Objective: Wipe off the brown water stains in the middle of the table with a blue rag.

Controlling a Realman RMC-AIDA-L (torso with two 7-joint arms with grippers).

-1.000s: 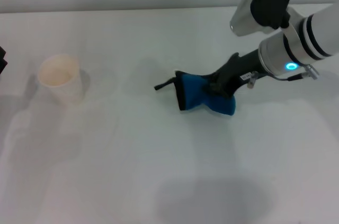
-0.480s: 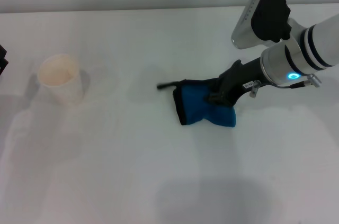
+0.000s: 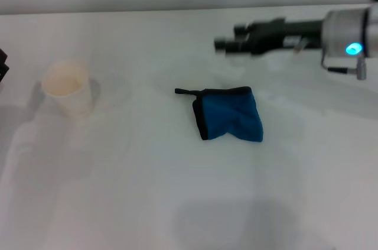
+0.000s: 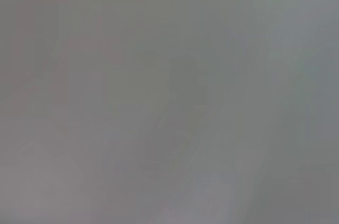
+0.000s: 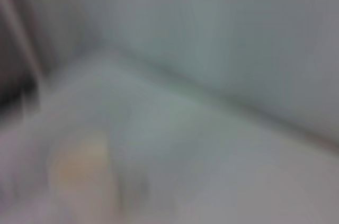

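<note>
- Blue rag (image 3: 230,122) lying loose and rumpled on the table (image 3: 130,191), near the middle, black edging along its left and top sides.
- Short black loop sticking out from the rag's upper-left corner, flat on the tabletop.
- Nothing touching the rag; no arm or finger on it.
- Right gripper (image 3: 227,44) raised above the table, behind the rag and slightly to its right, well clear of the cloth, pointing toward the left along a nearly level arm.
- Fingers of the right gripper smeared by motion blur; cannot tell whether spread or pressed together.
- Lit blue ring (image 3: 354,48) on the right arm's wrist, near the right edge of the head view.
- Paper cup (image 3: 67,87) standing upright at the left side of the table, well apart from the rag, open mouth up.
- Blurred pale orange shape (image 5: 82,173) in the right wrist view, likely the same cup, seen across the tabletop.
- No brown stains to be made out on the white surface around the rag.
- Dark sliver of something at the far left edge of the head view, beside the cup's side of the table; cannot tell what.
- Left wrist view a plain grey blur, nothing recognisable.
</note>
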